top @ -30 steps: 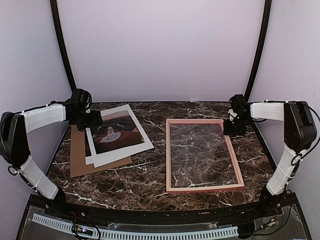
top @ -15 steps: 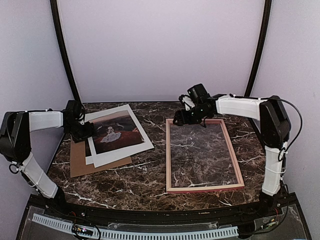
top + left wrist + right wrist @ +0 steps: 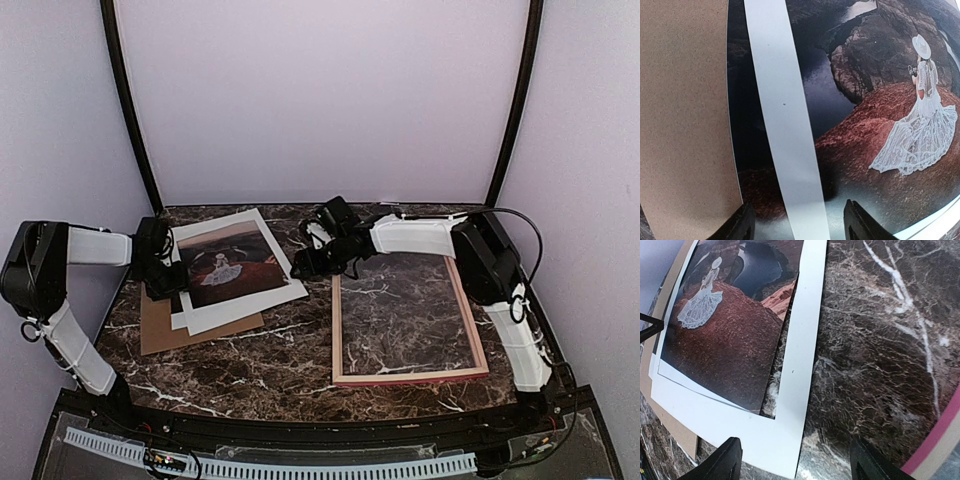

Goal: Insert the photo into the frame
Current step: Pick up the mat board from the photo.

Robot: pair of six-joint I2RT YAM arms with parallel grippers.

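Pink frame (image 3: 936,441) in right-wrist view, not left

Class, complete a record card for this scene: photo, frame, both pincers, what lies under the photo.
Photo: white-bordered paper photo of a white-dressed figure, face up, left of frame
Frame: thin pink rectangular frame, flat on marble table, no photo inside
Left pincer: open, over photo's border
Right pincer: open, over photo's corner
Under photo: brown cardboard board
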